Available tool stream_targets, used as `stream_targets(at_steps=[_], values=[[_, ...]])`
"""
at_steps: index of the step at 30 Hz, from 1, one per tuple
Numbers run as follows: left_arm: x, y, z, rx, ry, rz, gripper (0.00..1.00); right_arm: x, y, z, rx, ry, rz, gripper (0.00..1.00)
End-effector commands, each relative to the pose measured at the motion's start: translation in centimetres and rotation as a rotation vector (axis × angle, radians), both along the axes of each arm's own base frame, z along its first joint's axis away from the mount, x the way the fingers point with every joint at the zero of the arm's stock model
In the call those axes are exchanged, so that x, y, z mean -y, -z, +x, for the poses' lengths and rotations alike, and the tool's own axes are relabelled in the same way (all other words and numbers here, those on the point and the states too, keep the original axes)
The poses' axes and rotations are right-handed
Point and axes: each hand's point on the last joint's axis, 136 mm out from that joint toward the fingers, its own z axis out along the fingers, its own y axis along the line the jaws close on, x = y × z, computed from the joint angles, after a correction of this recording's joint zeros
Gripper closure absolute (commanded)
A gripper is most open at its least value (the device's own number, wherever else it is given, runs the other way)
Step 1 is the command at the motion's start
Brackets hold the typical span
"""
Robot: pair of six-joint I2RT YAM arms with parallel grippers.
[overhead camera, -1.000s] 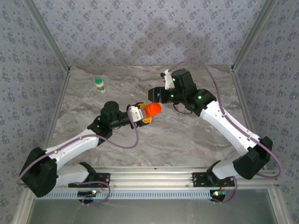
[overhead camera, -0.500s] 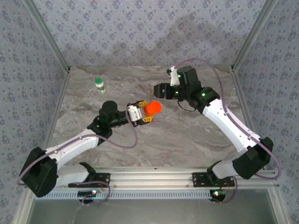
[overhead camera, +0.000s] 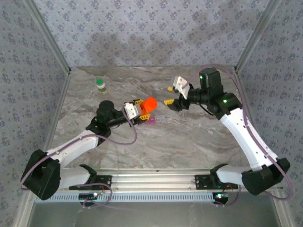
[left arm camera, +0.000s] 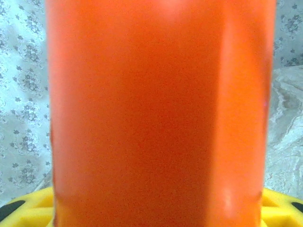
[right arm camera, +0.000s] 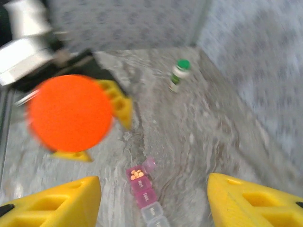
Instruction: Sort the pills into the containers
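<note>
My left gripper [overhead camera: 138, 109] is shut on an orange bottle [overhead camera: 150, 105], held round end up above the table. In the left wrist view the bottle [left arm camera: 161, 109] stands between my yellow fingertips [left arm camera: 28, 212]. The containers, a strip pill box [right arm camera: 147, 195] with pink sections, lie on the table below; one lid is up over small yellow pills [right arm camera: 137, 174]. From above a pink end of the box [overhead camera: 152, 120] shows just under the bottle. My right gripper [overhead camera: 169, 95] hangs open to the right of the bottle, nothing between its fingers [right arm camera: 57, 203]. The bottle's round end [right arm camera: 70, 112] faces the right wrist camera.
A small white bottle with a green cap [overhead camera: 101, 85] stands at the back left of the marble table [overhead camera: 189, 137]; it also appears in the right wrist view [right arm camera: 178, 74]. Patterned walls and metal frame posts enclose the table.
My right gripper has drawn back to the right, away from the bottle's end, and opened a little. The left gripper has shifted slightly left with the bottle, and the pill box's pink end now shows.
</note>
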Motion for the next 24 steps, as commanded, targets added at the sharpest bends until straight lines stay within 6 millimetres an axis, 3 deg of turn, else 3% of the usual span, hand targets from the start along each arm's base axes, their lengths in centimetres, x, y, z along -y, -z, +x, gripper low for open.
stream_targets(at_steps=[1, 4, 8, 14, 20, 24], values=[[0.2, -0.1, -1.1, -0.005, 0.066, -0.009, 1.0, -0.6, 0.5, -5.2, 0.262, -0.377, -0.086, 0.35], [0.5, 0.6, -1.7, -0.026, 0.113, 0.022, 1.0, -1.0, 1.3, -6.3, 0.262, -0.47, -0.188, 0.35], [0.6, 1.1, -1.9, -0.037, 0.129, 0.036, 1.0, -1.9, 3.5, -5.9, 0.265, -0.509, -0.382, 0.32], [0.9, 1.7, -2.1, -0.057, 0.153, 0.059, 1.0, -3.6, 2.7, -5.4, 0.322, -0.541, -0.402, 0.31], [0.9, 2.0, -2.1, -0.064, 0.16, 0.067, 1.0, -4.3, 3.4, -4.9, 0.347, -0.566, -0.48, 0.31], [1.0, 2.1, -2.1, -0.07, 0.164, 0.067, 1.0, -4.6, 3.7, -5.5, 0.324, -0.611, -0.493, 0.31]])
